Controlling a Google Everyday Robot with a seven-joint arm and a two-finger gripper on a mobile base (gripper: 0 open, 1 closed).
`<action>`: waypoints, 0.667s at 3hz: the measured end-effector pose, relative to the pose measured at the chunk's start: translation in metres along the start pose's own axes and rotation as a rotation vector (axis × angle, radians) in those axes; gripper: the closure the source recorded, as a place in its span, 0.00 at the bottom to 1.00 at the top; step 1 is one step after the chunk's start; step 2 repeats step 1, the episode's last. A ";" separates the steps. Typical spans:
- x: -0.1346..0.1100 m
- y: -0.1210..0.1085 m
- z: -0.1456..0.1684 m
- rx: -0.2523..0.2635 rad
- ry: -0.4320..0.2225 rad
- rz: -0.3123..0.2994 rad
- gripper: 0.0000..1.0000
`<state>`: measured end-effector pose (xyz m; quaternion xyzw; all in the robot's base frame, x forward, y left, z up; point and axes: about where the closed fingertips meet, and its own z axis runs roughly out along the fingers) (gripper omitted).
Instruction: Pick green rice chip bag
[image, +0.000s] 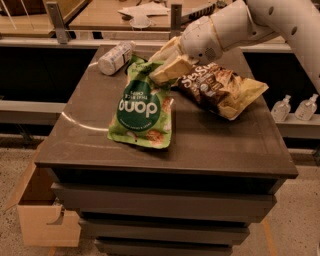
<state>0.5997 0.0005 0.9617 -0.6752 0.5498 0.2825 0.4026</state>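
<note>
The green rice chip bag (142, 106) is a light-green pouch with a dark green circle and white letters. It hangs tilted, its top edge lifted and its lower end near or on the dark table top (210, 145). My gripper (162, 66) is shut on the bag's top edge, at the back middle of the table. The white arm reaches in from the upper right.
A brown-and-cream crinkled snack bag (222, 89) lies right of the gripper. A white bottle (116, 58) lies on its side at the back left. A cardboard box (45, 210) stands on the floor at left. Two small bottles (294, 108) stand on a ledge at right.
</note>
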 end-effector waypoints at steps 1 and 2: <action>0.000 0.000 0.000 0.000 0.000 0.000 1.00; 0.000 0.000 0.000 0.000 0.000 0.000 1.00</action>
